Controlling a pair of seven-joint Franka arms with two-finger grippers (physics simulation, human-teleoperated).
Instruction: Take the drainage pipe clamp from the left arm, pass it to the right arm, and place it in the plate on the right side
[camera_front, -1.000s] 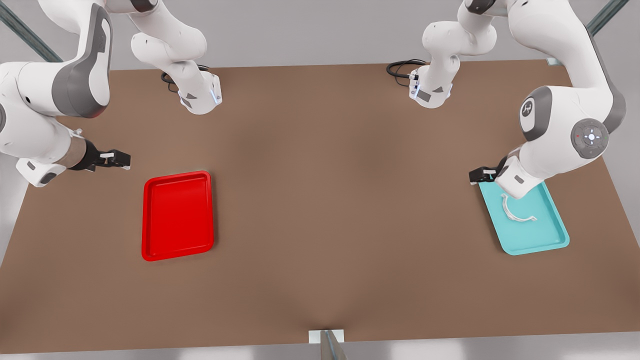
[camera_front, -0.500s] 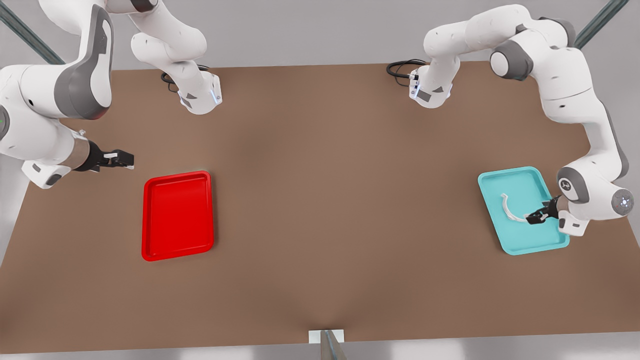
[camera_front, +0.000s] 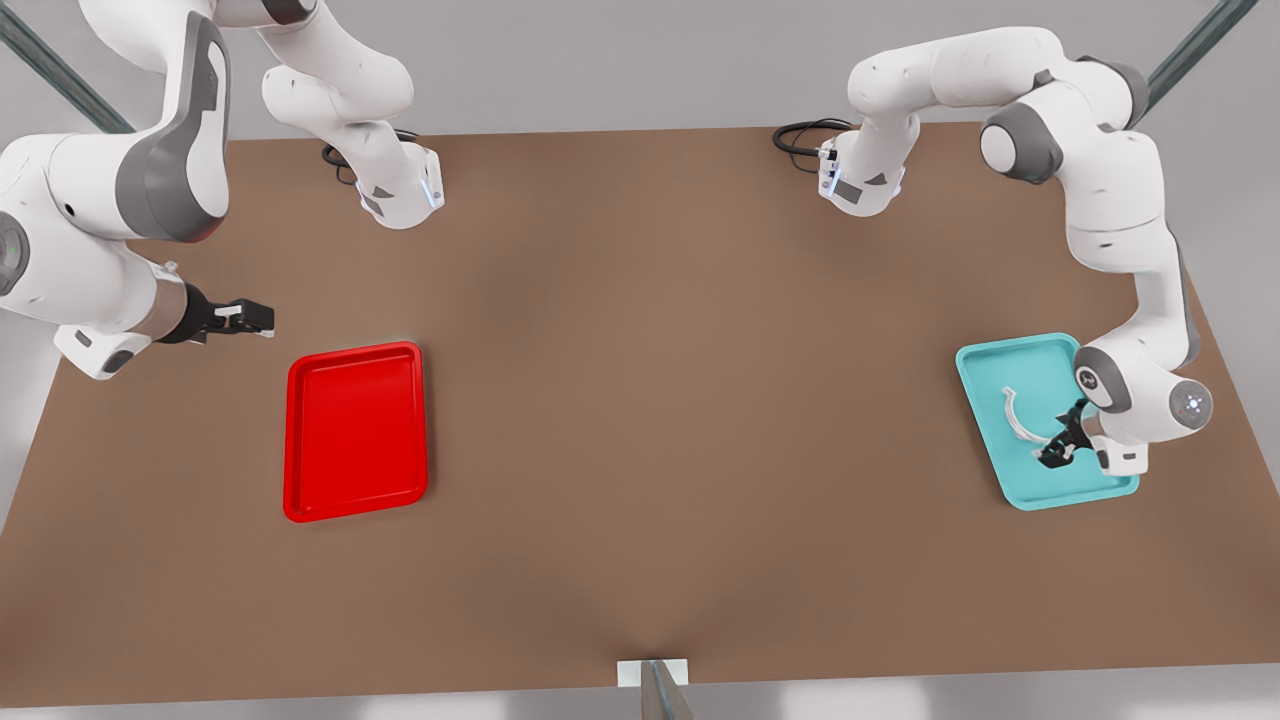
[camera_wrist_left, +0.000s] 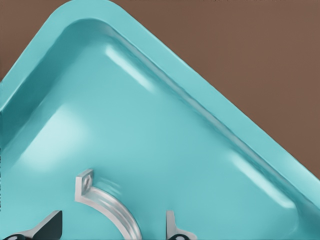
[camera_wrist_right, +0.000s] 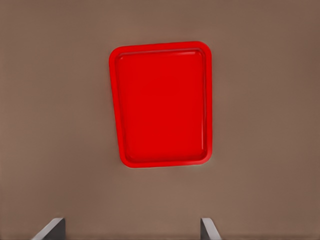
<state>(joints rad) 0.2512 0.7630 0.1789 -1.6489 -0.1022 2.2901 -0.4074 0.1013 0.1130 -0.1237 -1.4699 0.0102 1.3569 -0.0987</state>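
Front view, left to right. Your right gripper (camera_front: 262, 319) hangs above the table (camera_front: 640, 420) just beyond the red plate (camera_front: 355, 430), fingers spread wide, holding nothing. On the front view's right, the drainage pipe clamp (camera_front: 1022, 418) lies in the teal tray (camera_front: 1010, 362). Your left gripper (camera_front: 1055, 450) sits low over it, fingers (camera_wrist_left: 47, 227) apart, straddling the strip.

The left claw (camera_front: 1056, 449) sat low at the front view's right, its arm arched high from the base and folded down, wrist bent steeply. Its fingers (camera_wrist_left: 47, 227) stood apart. The right claw (camera_front: 252, 318) hung at the front view's left, its forearm reaching level from a bent elbow, its fingertips (camera_wrist_right: 50, 229) spread apart and pointing toward the middle.
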